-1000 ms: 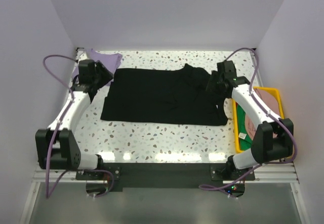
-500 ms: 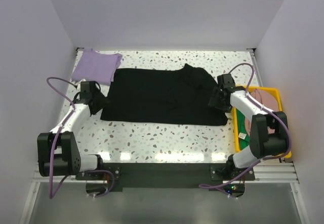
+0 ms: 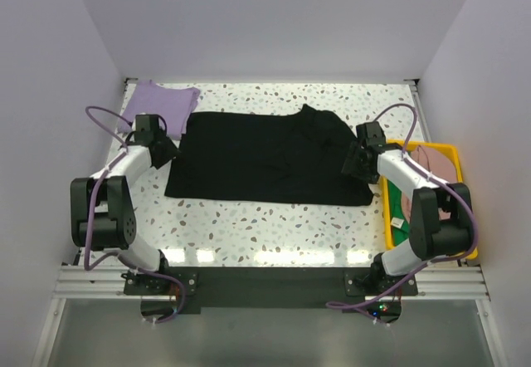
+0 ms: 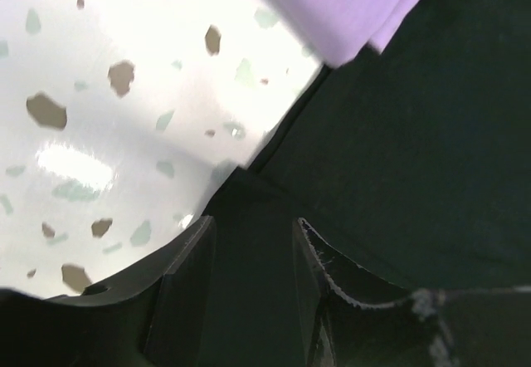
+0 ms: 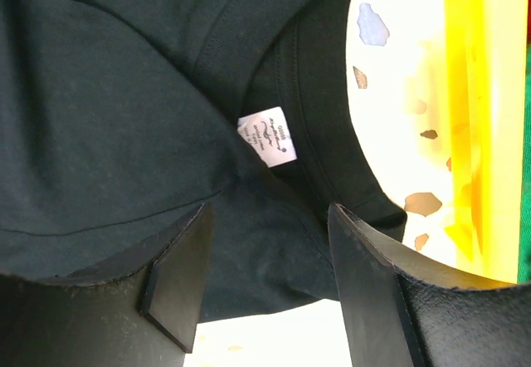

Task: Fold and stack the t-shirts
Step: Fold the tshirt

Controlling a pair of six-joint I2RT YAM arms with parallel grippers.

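The black soft-cloth t-shirt (image 3: 257, 159) lay spread flat and matte on the glossy speckled terrazzo table (image 3: 249, 217), its right end bunched into loose folds. The left gripper (image 4: 253, 226) sat low at the shirt's left edge. Its dark fingers (image 4: 181, 288) stood apart, and a corner of the black cloth lay in the gap between them, not squeezed. Just ahead of those jaws lay the pale lavender t-shirt (image 4: 348, 2), a smooth folded rectangle with its corner close against the black hem. The right gripper (image 5: 270, 213) hung over the bunched end with its jaws spread wide above a stitched seam. A small white printed label (image 5: 267, 140) lay straight ahead of the gap. To the right of those jaws ran the shiny wall of the yellow rectangular plastic bin (image 5: 473, 93). From above, the bin held dusty pink cloth (image 3: 444, 168) at its far end and green cloth (image 3: 402, 205) at its near end.
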